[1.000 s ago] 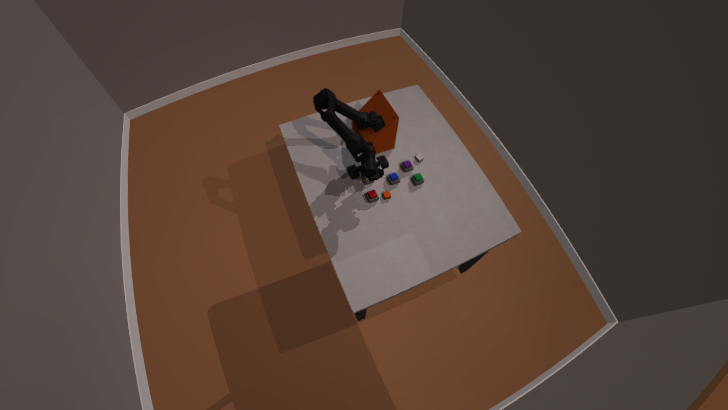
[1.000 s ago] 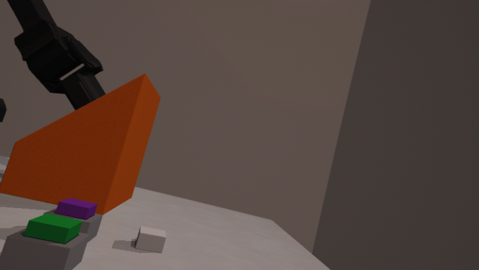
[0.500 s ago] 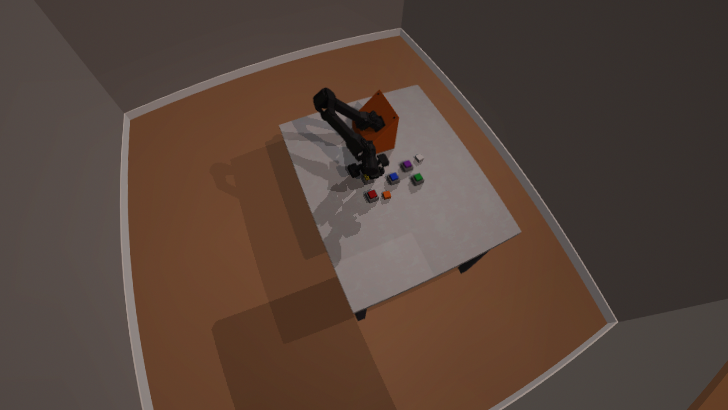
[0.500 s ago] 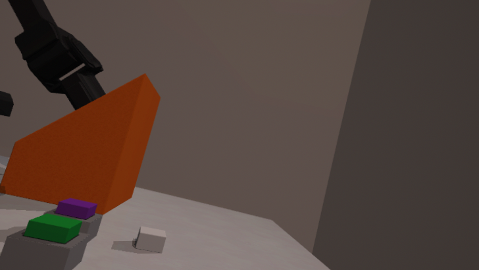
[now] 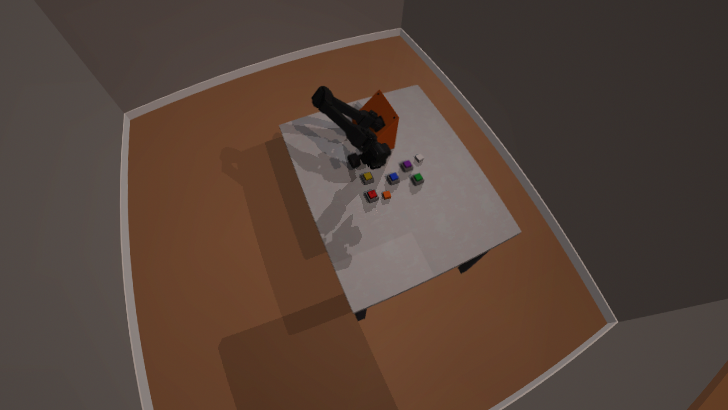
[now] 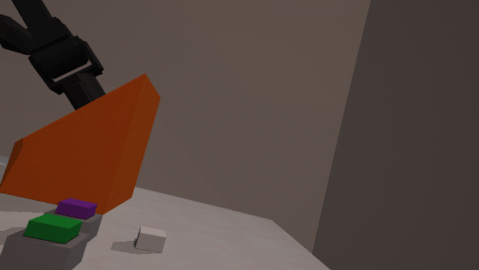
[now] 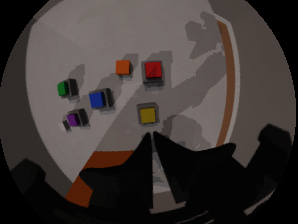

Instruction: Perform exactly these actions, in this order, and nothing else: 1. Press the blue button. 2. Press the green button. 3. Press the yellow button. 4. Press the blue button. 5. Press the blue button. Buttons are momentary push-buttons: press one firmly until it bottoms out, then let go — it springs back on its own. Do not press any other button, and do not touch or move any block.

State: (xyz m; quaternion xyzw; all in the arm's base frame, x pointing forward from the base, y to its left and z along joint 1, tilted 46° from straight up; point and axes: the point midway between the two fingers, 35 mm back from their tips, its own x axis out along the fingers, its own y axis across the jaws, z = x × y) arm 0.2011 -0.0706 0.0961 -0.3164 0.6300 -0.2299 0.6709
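My gripper (image 7: 150, 135) is shut with nothing between its fingertips. It hangs above the table, and in the wrist view its tips show just below the yellow button (image 5: 367, 176) (image 7: 148, 115), apart from it. The blue button (image 5: 393, 177) (image 7: 97, 100) stands beside the yellow one, toward the green button (image 5: 418, 177) (image 6: 53, 228) (image 7: 62, 89). All three caps stand raised on their grey bases. In the exterior view the gripper, the blue button and the yellow button do not show.
A red button (image 5: 372, 194) (image 7: 153, 70) stands near an orange block (image 5: 386, 195) (image 7: 123, 67). A purple button (image 5: 407, 164) (image 6: 76, 208) (image 7: 73, 120) stands near a white block (image 5: 419, 157) (image 6: 151, 240) (image 7: 64, 125). A large orange panel (image 5: 388, 133) (image 6: 77, 157) (image 7: 80, 189) stands by the arm's base.
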